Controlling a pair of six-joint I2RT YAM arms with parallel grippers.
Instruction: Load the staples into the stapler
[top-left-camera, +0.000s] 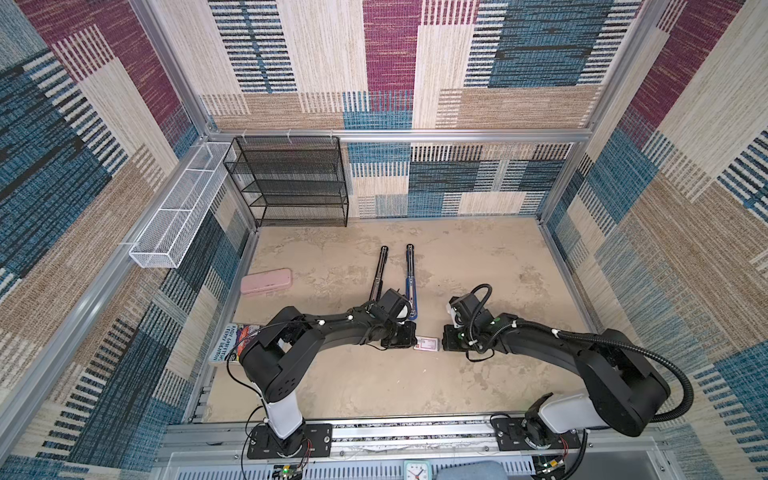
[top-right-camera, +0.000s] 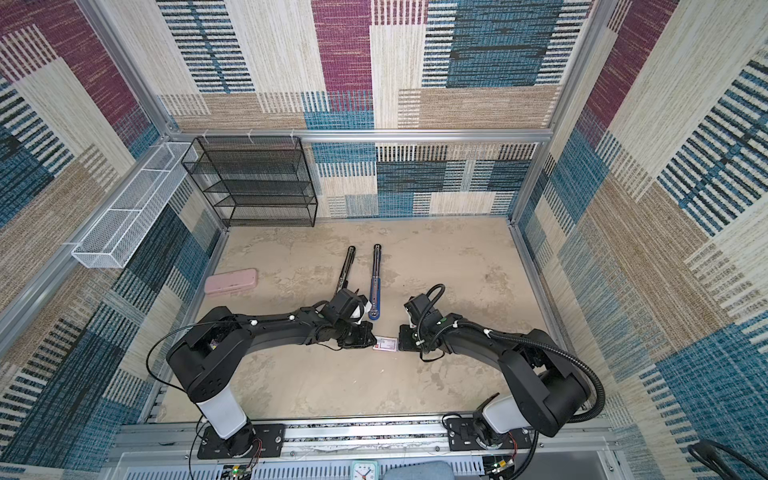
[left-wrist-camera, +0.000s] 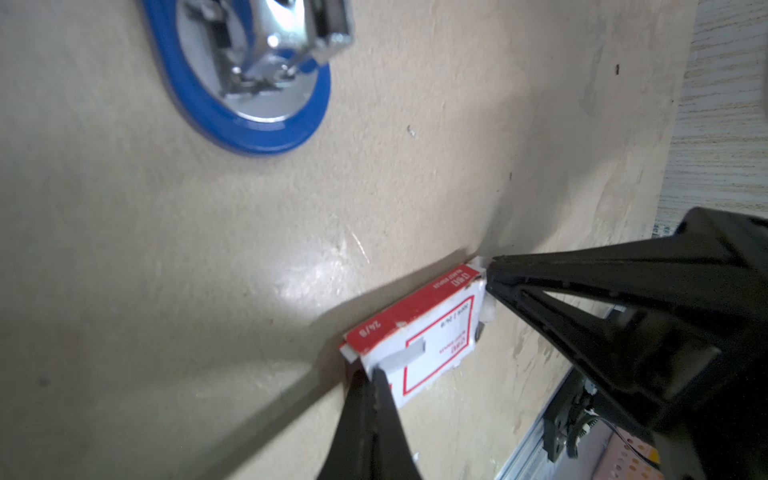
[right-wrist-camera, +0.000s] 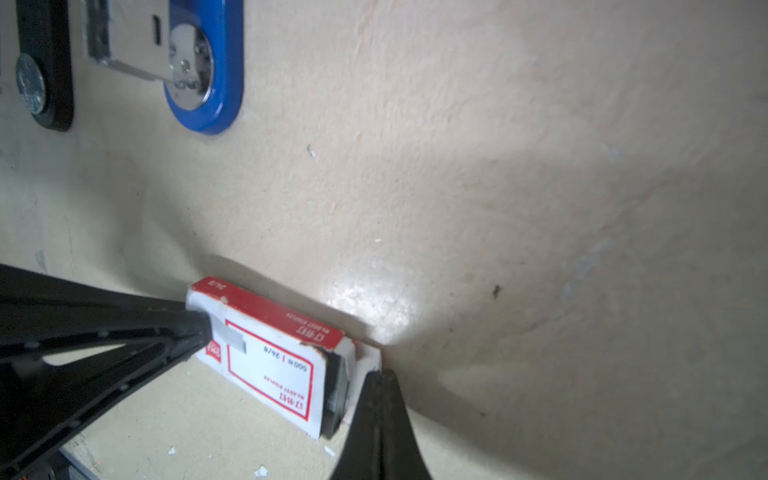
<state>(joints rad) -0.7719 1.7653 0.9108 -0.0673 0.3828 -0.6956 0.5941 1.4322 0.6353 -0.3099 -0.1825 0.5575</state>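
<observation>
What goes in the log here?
staple box: on table; left end effector: shut at taped end; right end effector: shut at flap; stapler: open

Staple box (left-wrist-camera: 424, 345) shows white with a red border and red edge. Stapler (top-left-camera: 410, 278): blue rim, silver metal, black arm. Pink case (top-left-camera: 267, 281), mottled beige tabletop (top-left-camera: 457, 270), walls (top-left-camera: 390, 54) in striped blue, magenta and tan patchwork.

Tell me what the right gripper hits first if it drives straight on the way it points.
The staple box: the shut right gripper points at its open end, tips beside the white flap, perhaps touching it. Past the box, the left gripper sits at the far end.
</observation>
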